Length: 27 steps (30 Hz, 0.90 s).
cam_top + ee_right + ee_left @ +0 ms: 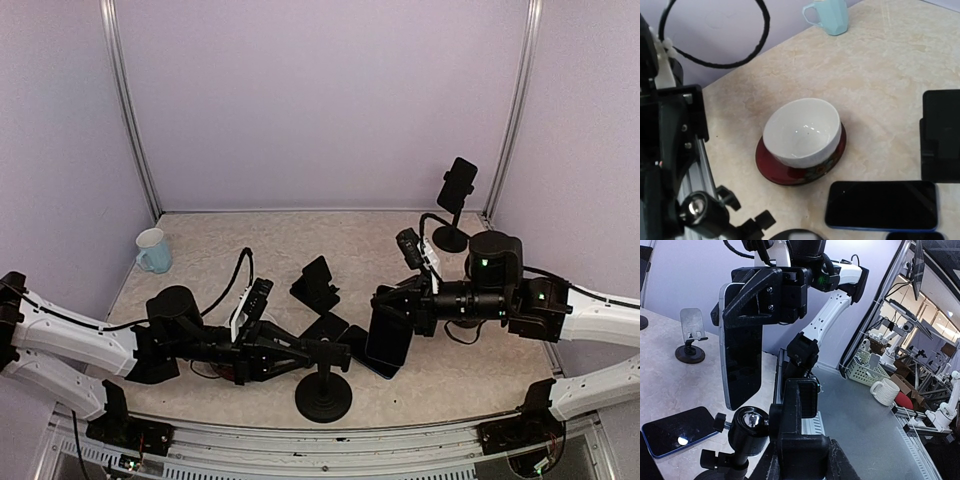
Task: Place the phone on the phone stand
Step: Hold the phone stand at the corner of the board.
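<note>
A dark phone (388, 335) hangs upright over the table, my right gripper (392, 308) shut on its upper part. In the left wrist view the same phone (742, 360) hangs from the right gripper (765, 300), just behind the stand. The phone stand (323, 398) has a round black base, a pole and a ball joint (747, 427). My left gripper (325, 350) is shut on its black clamp holder (800, 405), a finger on either side. The right wrist view does not show its own fingers.
A blue-edged phone (677, 431) (882, 205) lies flat on the table beside the stand. A folding black stand (315, 283), a tall stand (458, 200) at the back right, a light blue cup (152, 250) and a white bowl (802, 131) on a red plate also stand here.
</note>
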Each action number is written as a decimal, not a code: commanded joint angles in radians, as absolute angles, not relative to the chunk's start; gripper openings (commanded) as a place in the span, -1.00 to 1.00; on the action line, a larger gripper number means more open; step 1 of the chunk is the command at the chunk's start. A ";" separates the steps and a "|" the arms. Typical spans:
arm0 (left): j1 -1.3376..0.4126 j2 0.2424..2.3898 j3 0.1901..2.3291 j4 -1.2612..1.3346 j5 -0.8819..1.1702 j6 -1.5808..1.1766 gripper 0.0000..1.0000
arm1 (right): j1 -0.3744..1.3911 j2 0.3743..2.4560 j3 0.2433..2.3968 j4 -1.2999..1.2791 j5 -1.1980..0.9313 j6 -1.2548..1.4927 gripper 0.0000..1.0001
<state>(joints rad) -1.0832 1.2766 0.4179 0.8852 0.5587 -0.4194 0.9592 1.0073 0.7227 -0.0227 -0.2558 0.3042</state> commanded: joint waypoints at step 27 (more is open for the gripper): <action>-1.147 1.469 0.550 1.110 0.447 -0.436 -1.00 | 1.048 1.227 0.870 0.291 -0.726 0.215 -1.00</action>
